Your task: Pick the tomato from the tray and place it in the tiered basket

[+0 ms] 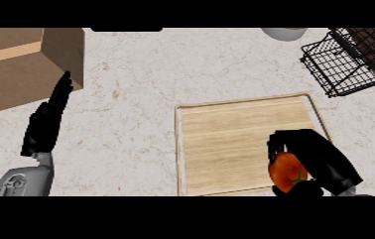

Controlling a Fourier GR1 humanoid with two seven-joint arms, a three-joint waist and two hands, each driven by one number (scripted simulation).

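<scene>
We only get the forearms and hands here. The left hand is matte black with long slim fingers, joined to a light grey forearm with darker recesses near the wrist. The right hand is the same black, chunkier-looking, with a glossy sheen along its back.

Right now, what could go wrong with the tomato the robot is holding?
The right hand curls round the tomato over the tray, but much of the tomato pokes out uncovered, so it might slip on the way. The tiered basket sits far off at the counter's back right corner, a long carry. Its wire rim could also catch the fingers or bump the tomato.
</scene>
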